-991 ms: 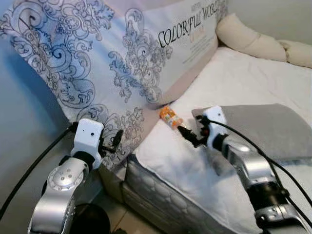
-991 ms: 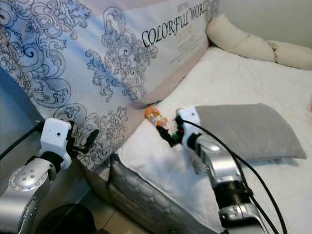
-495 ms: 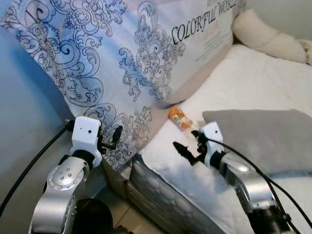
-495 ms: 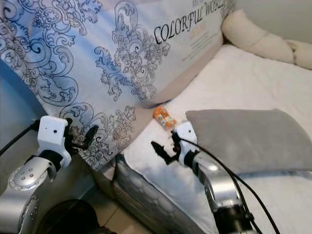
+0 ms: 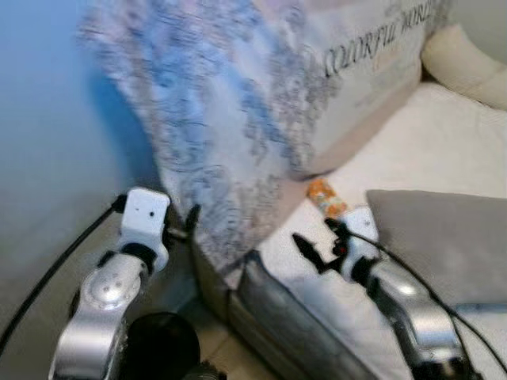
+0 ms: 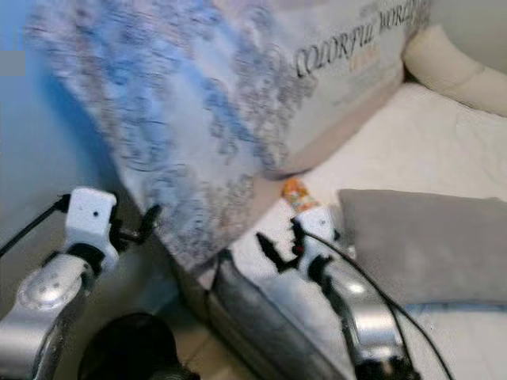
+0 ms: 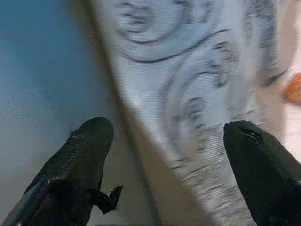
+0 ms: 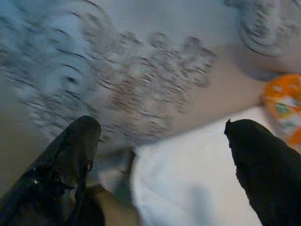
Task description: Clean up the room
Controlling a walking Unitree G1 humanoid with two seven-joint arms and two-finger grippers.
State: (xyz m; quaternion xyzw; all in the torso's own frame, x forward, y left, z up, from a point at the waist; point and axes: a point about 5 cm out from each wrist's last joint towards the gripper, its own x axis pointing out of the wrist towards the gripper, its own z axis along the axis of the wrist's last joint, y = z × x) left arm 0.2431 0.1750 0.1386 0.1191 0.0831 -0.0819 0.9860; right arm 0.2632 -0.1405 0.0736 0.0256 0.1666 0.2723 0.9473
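Observation:
A small orange bottle (image 5: 326, 198) lies on the white bed sheet (image 5: 444, 134), between the big patterned pillow (image 5: 261, 103) and a grey pillow (image 5: 444, 237). My right gripper (image 5: 315, 244) stands open just left of and below the bottle, over the mattress corner, holding nothing. In the right wrist view the bottle (image 8: 284, 106) sits beside one black finger (image 8: 263, 165), outside the gap. My left gripper (image 5: 188, 226) hangs open by the lower edge of the patterned pillow, which also appears in the left wrist view (image 7: 197, 94). All frames are blurred.
A blue-grey wall (image 5: 55, 119) rises on the left. The mattress side (image 5: 293, 317) drops to the floor below the right gripper. A black round object (image 5: 162, 348) sits low by my left arm. A cream bolster (image 5: 467, 67) lies at the far right.
The whole picture has shifted right and blurred, so the camera has turned. My right gripper has drawn back from the bottle toward the mattress corner. The bottle has stayed put.

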